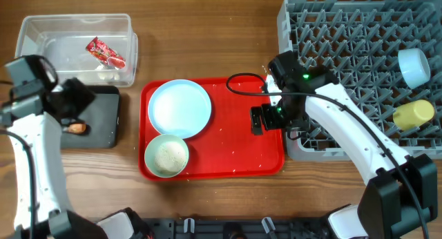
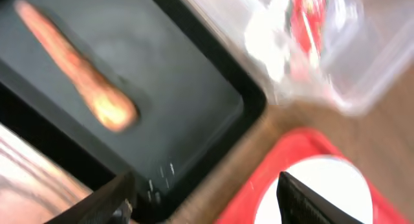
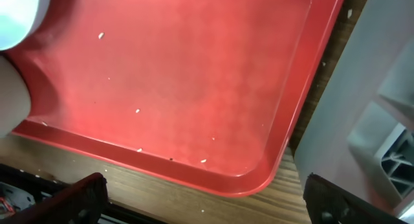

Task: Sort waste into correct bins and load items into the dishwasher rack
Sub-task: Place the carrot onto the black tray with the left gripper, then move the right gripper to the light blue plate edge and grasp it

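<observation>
1. Left gripper (image 2: 207, 198): open and empty, well above the black tray (image 1: 103, 118), with the carrot (image 2: 77, 75) lying inside at the upper left of the left wrist view, clear of the fingers.
2. Could catch the tray rim if lowered and jolt the carrot out. Gap to the rim hard to judge in the blur.
3. Right gripper (image 3: 207, 201): spread wide, holding nothing, above the right side of the red tray (image 1: 235, 142). Plate (image 1: 179, 108) and rice bowl (image 1: 166, 155) sit left of it, near mid-frame.
4. Risks spilling rice over the red tray through any tilt or off-centre pinch on the bowl rim.
5. Risks losing the plate: flat, thin, probably slick.
6. Could strike the rack (image 1: 345, 45) corner at right, close beside the right arm.
</observation>
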{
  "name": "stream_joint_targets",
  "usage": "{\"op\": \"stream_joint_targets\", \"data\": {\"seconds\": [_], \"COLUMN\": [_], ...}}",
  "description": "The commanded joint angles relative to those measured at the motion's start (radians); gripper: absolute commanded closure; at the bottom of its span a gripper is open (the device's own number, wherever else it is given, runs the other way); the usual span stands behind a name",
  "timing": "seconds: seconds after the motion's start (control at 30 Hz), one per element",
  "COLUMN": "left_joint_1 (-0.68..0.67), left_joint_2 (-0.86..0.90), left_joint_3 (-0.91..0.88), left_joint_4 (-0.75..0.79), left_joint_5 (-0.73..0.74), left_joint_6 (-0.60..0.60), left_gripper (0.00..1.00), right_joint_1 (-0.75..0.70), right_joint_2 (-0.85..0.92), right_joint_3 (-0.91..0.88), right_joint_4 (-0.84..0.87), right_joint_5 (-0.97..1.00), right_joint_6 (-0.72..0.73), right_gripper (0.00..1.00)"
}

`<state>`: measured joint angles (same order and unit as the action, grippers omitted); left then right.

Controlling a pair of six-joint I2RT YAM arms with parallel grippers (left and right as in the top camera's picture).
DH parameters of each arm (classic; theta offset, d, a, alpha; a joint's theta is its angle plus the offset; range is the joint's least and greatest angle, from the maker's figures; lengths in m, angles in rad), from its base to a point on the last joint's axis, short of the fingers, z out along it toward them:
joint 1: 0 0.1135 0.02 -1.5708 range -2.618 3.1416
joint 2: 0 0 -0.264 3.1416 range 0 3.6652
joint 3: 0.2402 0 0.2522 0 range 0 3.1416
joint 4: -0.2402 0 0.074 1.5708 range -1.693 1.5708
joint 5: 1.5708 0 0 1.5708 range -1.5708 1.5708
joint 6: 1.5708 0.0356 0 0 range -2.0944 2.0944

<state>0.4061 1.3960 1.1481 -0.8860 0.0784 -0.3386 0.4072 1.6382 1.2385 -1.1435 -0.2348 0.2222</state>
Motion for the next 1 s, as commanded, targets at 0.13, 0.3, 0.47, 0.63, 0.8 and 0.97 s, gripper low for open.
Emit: {"op": "stream_joint_targets", "data": {"seconds": [0.13,0.3,0.47,0.63,0.8,0.97], "left_joint_1": [-0.304,-0.434,-0.51,-0.518,-0.439,-0.316], "left_joint_2": [-0.034,-0.032,-0.012,0.009,0.003,-0.003], "left_joint_3": [0.014,0.008,-0.021,-0.023,-0.022,-0.022], "left_joint_4": [-0.266,-0.301,-0.214,-0.185,-0.181,-0.188], "left_joint_5": [0.034,0.033,0.026,-0.062,-0.064,-0.058], "left_joint_6": [0.046,0.043,0.042,-0.018,-0.023,-0.089], "left_gripper": [0.16,0.15,0.15,0.13,0.09,0.06], "right_joint_1": [-0.013,-0.012,-0.012,0.018,0.15,0.243], "right_joint_2": [0.006,0.006,0.007,0.008,0.008,0.049], "right_joint_3": [0.019,0.033,0.033,0.033,0.033,0.033], "right_joint_4": [0.059,0.119,0.171,0.25,0.348,0.482], "right_joint_5": [-0.156,-0.235,-0.229,-0.224,-0.039,0.108], "right_joint_6": [-0.115,-0.116,-0.066,-0.03,0.057,0.153], "right_gripper": [0.0,0.0,0.0,0.01,0.01,0.08]}}
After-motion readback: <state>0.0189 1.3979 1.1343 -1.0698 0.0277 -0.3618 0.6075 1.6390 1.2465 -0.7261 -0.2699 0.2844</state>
